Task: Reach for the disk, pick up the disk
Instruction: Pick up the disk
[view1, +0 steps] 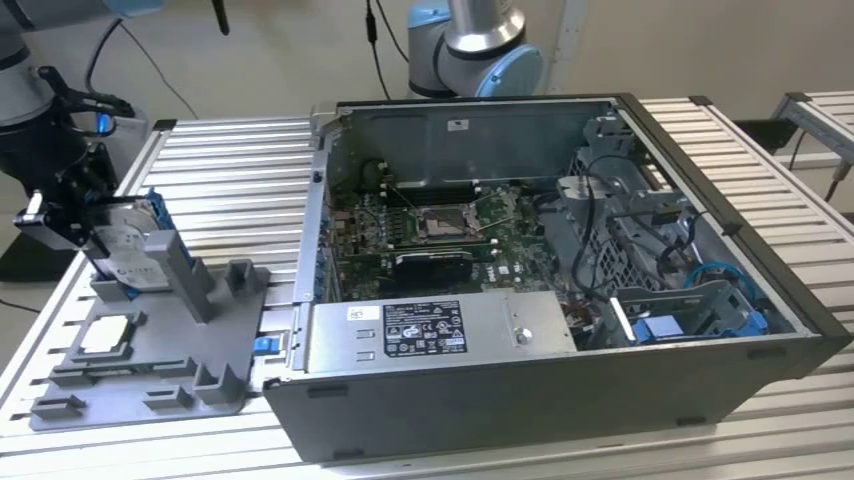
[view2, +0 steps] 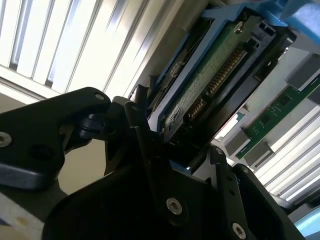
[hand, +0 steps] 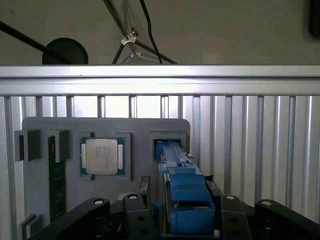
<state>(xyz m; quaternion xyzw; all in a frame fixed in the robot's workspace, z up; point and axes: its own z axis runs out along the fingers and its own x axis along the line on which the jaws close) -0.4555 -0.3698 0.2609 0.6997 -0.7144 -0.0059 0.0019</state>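
Straddling the upright disk (hand: 180, 185) in the grey fixture (hand: 140, 127), the gripper (hand: 182, 212) is sitting square; it is open, not clamping, so centring matters.

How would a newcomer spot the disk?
Find the grey fixture tray, at the exterior view's left of the open computer case. The disk stands upright on it: a silver hard drive in a bright blue frame, unlike the processor chip lying flat nearby.
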